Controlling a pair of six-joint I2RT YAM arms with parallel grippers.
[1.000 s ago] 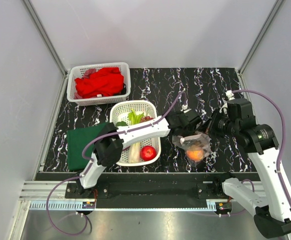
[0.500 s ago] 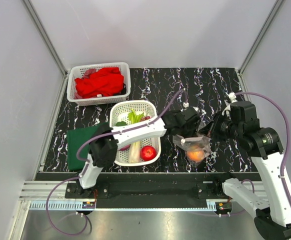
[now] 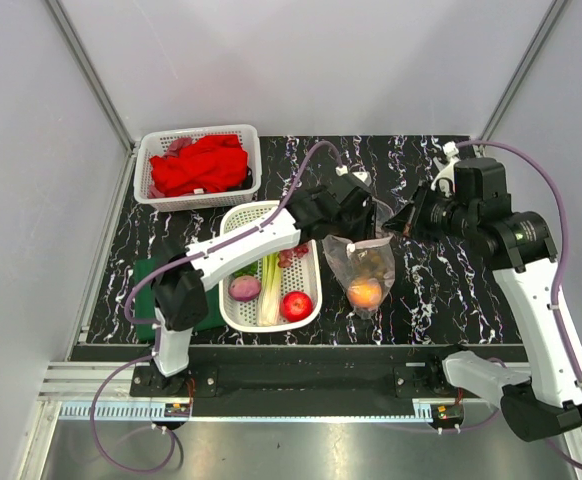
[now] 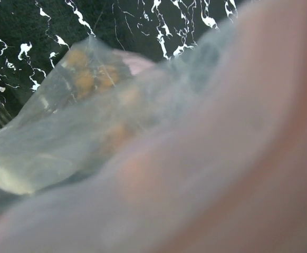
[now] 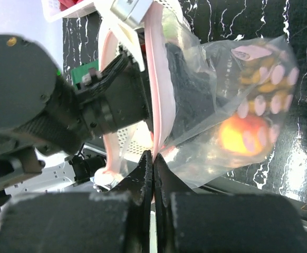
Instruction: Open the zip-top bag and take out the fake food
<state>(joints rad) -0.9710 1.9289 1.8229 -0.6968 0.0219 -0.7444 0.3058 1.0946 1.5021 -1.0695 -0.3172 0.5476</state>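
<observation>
The clear zip-top bag (image 3: 359, 268) hangs above the table between my two grippers, its pinkish zip strip (image 5: 154, 79) at the top. Inside it lie an orange peach (image 3: 364, 292) and a yellow-brown berry bunch (image 3: 372, 262), both also seen in the right wrist view, the peach (image 5: 243, 134) below the berry bunch (image 5: 263, 79). My right gripper (image 5: 153, 153) is shut on the strip's edge. My left gripper (image 3: 355, 222) is at the bag's mouth on the other side. The bag's plastic (image 4: 90, 121) covers the left wrist view, hiding those fingers.
A white basket (image 3: 267, 207) left of the bag holds a red apple (image 3: 294, 305), a purple onion (image 3: 243, 288) and a leek (image 3: 270, 285). A second basket with a red cloth (image 3: 199, 165) stands at the back left. A green cloth (image 3: 143, 300) lies under the left arm.
Both grippers have raised the bag and carried it back and left, so it now hangs free. The left arm has swung toward the back, uncovering the onion.
</observation>
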